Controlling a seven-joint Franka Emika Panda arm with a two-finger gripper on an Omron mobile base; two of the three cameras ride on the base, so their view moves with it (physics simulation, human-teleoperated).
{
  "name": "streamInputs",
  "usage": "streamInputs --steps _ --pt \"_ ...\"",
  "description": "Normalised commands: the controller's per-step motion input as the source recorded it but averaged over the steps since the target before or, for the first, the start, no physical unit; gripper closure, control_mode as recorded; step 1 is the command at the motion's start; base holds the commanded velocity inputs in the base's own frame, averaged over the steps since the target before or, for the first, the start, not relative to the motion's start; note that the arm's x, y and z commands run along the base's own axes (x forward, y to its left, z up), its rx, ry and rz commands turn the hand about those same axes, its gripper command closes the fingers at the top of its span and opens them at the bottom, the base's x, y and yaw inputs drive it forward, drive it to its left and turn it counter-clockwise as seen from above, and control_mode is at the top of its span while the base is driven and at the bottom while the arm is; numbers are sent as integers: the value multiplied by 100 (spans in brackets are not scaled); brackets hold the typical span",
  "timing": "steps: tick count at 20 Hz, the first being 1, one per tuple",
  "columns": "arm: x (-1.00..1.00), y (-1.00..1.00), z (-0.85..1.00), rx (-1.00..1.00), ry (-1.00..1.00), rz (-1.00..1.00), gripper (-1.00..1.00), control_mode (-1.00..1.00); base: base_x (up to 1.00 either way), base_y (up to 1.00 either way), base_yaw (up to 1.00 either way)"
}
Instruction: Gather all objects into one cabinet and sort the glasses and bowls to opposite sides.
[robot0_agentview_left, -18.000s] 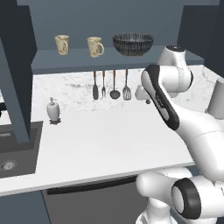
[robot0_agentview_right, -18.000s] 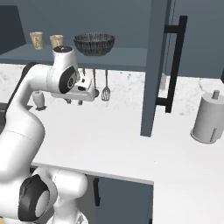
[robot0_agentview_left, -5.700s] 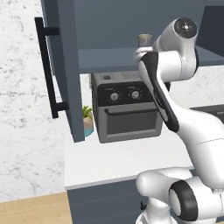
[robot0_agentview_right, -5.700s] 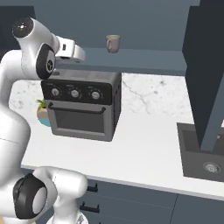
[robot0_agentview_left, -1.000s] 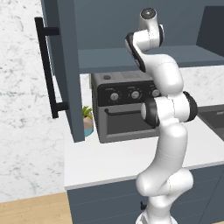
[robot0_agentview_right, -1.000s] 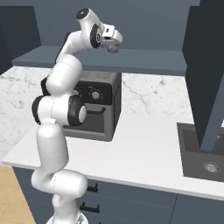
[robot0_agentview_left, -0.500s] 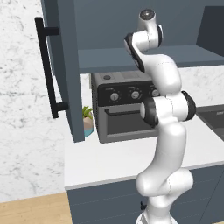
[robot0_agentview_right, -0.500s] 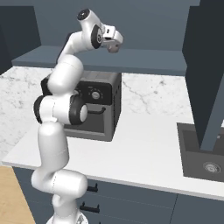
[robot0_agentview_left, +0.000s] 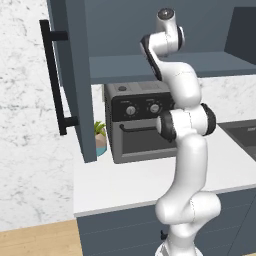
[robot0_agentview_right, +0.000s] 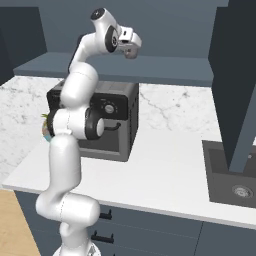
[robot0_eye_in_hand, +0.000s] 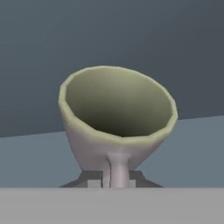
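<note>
- One small pinkish-beige cup (robot0_eye_in_hand: 117, 118) is sitting right in front of the hand camera, its open mouth tilting toward the lens and its narrow base pointing down toward the gripper (robot0_eye_in_hand: 117, 177).
- From the right base camera the cup (robot0_agentview_right: 131, 52) is appearing at the tip of the gripper (robot0_agentview_right: 129, 49), raised just above the floor of the wall cabinet (robot0_agentview_right: 165, 67); whether it is touching that floor cannot be told.
- Fingertips are barely showing under the cup's base in the hand view, so whether the gripper is clasping the cup or standing released cannot be told.
- Reaching high, the white arm (robot0_agentview_left: 177, 85) is bending its upper links into the cabinet opening (robot0_agentview_left: 150, 65), above the toaster oven.
- Standing swung out to the left in the left base view is the cabinet door (robot0_agentview_left: 75, 75), carrying its long black bar handle (robot0_agentview_left: 54, 80).
- Below, a dark toaster oven (robot0_agentview_left: 137, 125) is resting on the white marble counter (robot0_agentview_right: 165, 170), with a small potted plant (robot0_agentview_left: 100, 137) just beside it.
- Off to the right in the right base view, a dark sink (robot0_agentview_right: 232, 175) is lying set into the counter.
</note>
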Motion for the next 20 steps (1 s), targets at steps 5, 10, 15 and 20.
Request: streamInputs --steps 5,10,15,20 --pt "0 0 -4 0 4 0 100 -100 0 0 0" --pt "-87 0 -8 -2 1 0 100 -100 0 0 0" --pt "-100 0 9 1 -8 0 100 -100 0 0 0" --pt "-100 1 36 3 -12 1 100 -100 0 0 0"
